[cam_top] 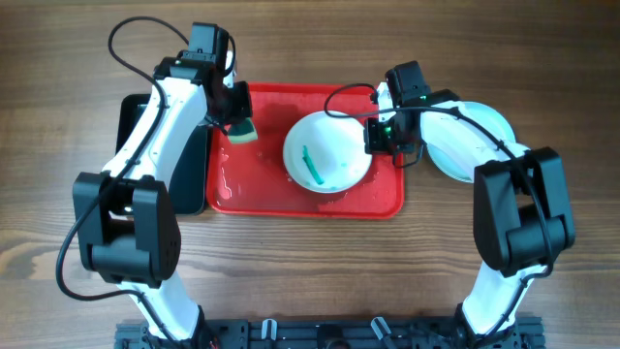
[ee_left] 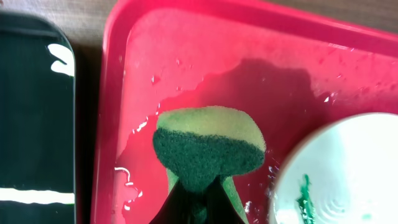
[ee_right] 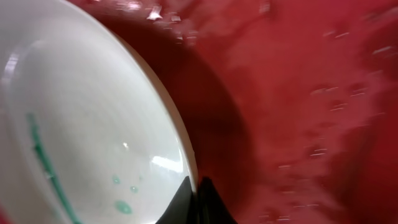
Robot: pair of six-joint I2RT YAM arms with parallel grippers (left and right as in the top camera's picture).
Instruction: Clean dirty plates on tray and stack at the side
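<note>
Left gripper (ee_left: 200, 202) clenched on green sponge (ee_left: 208, 146) over the wet left end of the red tray (cam_top: 252, 184), near the black tray (cam_top: 190, 179). Right gripper (ee_right: 198, 200) pinches the rim of the smeared white plate (cam_top: 325, 153) on the tray's right half. Bare floor separates sponge and plate. Turquoise plates (cam_top: 475, 136) lie just past the tray's right edge.

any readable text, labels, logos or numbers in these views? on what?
None readable in any view. No print shows on the red tray, white plate, green sponge, black tray or pale turquoise plates. White marks on the black tray are glare; teal-green marks on the white plate are smears.
</note>
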